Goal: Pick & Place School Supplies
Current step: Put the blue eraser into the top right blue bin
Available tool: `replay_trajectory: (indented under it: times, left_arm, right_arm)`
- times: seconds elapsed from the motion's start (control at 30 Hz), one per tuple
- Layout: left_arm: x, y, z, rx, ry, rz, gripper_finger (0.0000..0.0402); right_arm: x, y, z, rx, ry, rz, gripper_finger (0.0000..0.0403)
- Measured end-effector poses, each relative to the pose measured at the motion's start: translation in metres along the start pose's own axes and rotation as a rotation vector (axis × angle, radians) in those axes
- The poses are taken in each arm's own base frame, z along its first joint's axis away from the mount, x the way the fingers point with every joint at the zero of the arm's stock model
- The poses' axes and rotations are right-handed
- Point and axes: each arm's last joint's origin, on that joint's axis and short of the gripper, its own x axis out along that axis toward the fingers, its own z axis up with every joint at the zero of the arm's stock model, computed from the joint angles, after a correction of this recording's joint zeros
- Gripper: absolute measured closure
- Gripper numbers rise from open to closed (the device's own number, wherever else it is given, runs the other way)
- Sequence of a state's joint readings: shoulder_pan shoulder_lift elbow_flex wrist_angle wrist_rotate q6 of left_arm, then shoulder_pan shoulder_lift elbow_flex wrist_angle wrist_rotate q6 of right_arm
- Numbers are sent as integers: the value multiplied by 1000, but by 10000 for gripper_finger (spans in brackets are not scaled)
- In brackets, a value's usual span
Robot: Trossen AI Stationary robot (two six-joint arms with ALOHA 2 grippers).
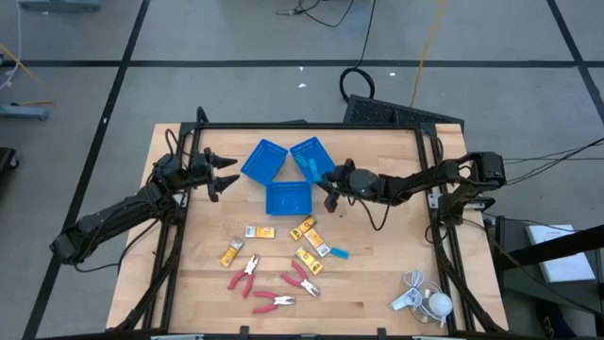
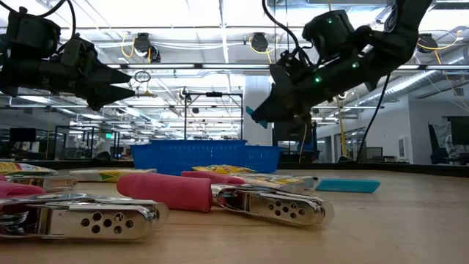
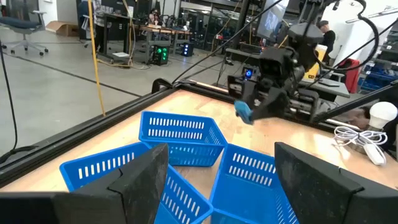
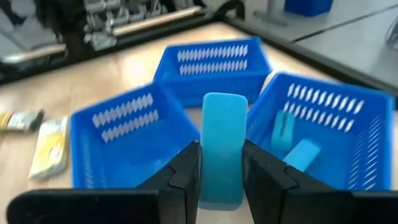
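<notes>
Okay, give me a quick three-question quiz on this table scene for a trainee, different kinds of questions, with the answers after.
1. True or false: the right gripper is shut on a light-blue piece.
2. Multiple choice: how many light-blue pieces already lie in the tray seen beside the held piece in the right wrist view? A) none B) two C) four
3. Short answer: which arm waits with open fingers, and where?

Key
1. True.
2. B; two pieces lie inside.
3. The left arm; the left gripper hovers beside the three trays, holding nothing.
</notes>
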State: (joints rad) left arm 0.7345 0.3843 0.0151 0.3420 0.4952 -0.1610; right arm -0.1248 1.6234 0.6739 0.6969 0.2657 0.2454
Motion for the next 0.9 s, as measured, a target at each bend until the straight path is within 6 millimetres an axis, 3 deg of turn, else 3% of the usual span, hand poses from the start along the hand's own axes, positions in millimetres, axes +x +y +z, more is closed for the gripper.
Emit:
replay_trajectory:
  times: [0.27,0.6,0.9]
  left_arm:
    - [0,0,0,0,0,0,108]
    - [0,0,0,0,0,0,107]
    - [0,0,0,-2,2,2,108]
  right_arm:
    - [7,-27,17,53,-84,-16,312]
    - [30,-48,45,21,28,-84,312]
    - [56,-65,24,12,128,-93,312]
